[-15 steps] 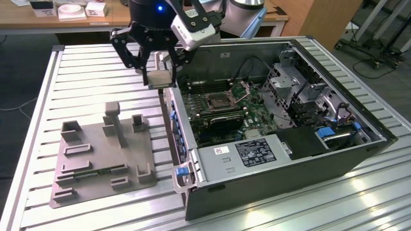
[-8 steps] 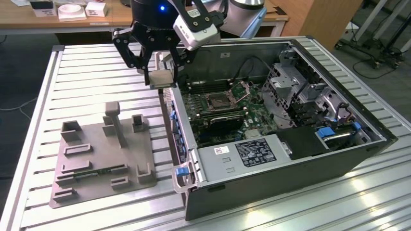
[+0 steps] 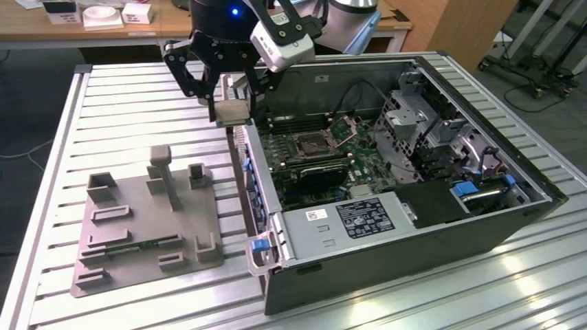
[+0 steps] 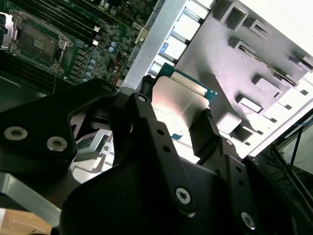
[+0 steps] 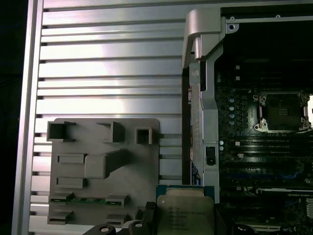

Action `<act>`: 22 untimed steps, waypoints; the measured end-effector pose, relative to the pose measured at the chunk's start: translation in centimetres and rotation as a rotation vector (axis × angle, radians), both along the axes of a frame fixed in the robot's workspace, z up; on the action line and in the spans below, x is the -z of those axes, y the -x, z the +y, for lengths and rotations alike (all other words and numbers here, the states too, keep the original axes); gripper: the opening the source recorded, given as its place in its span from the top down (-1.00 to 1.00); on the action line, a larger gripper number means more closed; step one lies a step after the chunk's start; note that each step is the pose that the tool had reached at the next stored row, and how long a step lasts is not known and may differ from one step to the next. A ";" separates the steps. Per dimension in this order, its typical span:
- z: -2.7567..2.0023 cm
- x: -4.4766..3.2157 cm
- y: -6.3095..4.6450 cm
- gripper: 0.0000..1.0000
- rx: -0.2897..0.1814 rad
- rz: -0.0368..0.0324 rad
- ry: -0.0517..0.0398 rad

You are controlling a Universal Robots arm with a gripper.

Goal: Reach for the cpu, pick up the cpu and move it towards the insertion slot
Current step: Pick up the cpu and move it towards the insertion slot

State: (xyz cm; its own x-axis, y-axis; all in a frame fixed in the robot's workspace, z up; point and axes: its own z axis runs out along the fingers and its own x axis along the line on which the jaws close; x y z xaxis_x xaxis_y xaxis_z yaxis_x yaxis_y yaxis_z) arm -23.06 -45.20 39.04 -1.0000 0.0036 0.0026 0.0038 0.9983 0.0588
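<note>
Pincer (image 4: 173, 115) pinching cpu (image 5: 185, 213) by opposite edges, chip level, silvery lid up, over case wall (image 5: 203, 122), insertion slot (image 5: 283, 111) apart.

Log for you: the gripper (image 3: 231, 103) is matt black, built of angular linked plates ending in blocky black fingers (image 4: 208, 134). In the second wrist view you can count round silvery screws (image 4: 182, 196) with socket heads sunk into those plates, two of them on a rounded link. In the exterior view, note a small blue light (image 3: 235, 10) on the black wrist body, a silver-white box housing (image 3: 286, 34) bolted beside it, and a grey arm joint (image 3: 351, 8) with a pale blue edge.
</note>
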 end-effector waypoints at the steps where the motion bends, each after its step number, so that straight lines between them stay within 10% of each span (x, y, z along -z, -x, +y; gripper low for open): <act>1: 0.00 0.00 0.0 -0.09 0.000 0.0000 0.0001; 22: 0.00 -0.01 -1.1 -0.09 0.000 0.0000 0.0001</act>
